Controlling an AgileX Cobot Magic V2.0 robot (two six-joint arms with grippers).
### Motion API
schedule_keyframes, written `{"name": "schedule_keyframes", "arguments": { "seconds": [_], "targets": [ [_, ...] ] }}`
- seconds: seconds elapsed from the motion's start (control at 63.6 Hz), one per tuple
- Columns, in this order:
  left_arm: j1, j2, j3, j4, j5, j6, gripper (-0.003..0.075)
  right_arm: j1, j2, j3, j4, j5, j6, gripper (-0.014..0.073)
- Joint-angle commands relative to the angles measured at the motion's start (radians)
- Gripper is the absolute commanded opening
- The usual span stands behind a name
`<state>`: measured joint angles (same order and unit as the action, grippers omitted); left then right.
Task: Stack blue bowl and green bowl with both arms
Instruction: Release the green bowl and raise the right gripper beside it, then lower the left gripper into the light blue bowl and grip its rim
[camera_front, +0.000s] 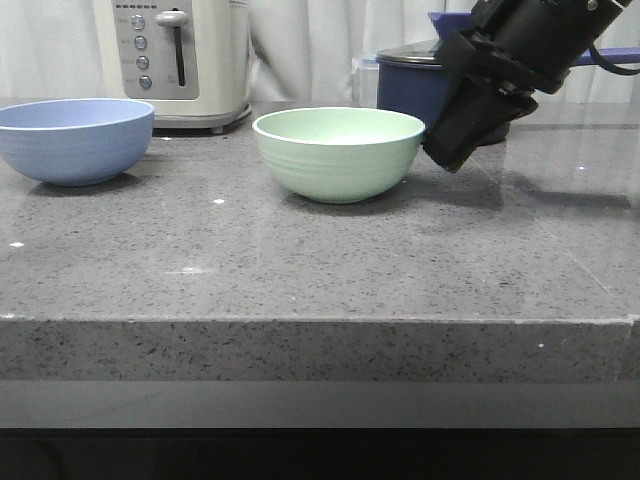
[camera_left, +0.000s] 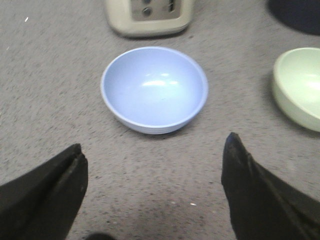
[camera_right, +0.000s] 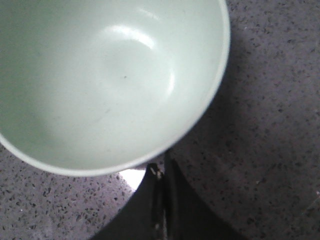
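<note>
Currently standing apart: matte periwinkle-blue bowl (camera_front: 74, 139), ridged mint-green bowl (camera_front: 338, 152); left gripper (camera_left: 152, 187) gaping empty; right gripper (camera_right: 161, 200) pinching closed, empty.

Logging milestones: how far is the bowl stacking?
Done: nothing stacked; the blue bowl and green bowl sit apart on the counter. In hand: the right end effector, fingers together, is beside the green bowl's rim; the left end effector is open facing the blue bowl. Left: grasp, lift, nest.

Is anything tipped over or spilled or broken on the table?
No. The blue bowl and the green bowl both sit upright, empty and whole on the counter, apart from each other.
</note>
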<state>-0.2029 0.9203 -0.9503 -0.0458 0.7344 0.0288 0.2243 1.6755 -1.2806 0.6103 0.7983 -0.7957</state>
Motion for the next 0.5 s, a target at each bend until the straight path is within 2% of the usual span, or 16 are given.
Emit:
{"name": "schedule_keyframes", "arguments": {
  "seconds": [0.0, 0.205, 0.346, 0.488],
  "targets": [
    [0.058, 0.107, -0.124, 0.000, 0.011, -0.006, 0.0544, 0.000, -0.042, -0.023, 0.038, -0.022, -0.008, -0.0063],
    [0.148, 0.381, -0.326, -0.057, 0.111, 0.003, 0.0544, 0.000, -0.042, -0.023, 0.038, -0.022, -0.008, -0.0063],
    [0.154, 0.546, -0.438, -0.067, 0.179, 0.004, 0.0544, 0.000, -0.042, -0.023, 0.038, -0.022, -0.008, -0.0063],
    [0.154, 0.670, -0.518, -0.136, 0.189, 0.026, 0.0544, 0.000, -0.042, -0.023, 0.038, -0.022, -0.008, -0.0063]
  ]
}}
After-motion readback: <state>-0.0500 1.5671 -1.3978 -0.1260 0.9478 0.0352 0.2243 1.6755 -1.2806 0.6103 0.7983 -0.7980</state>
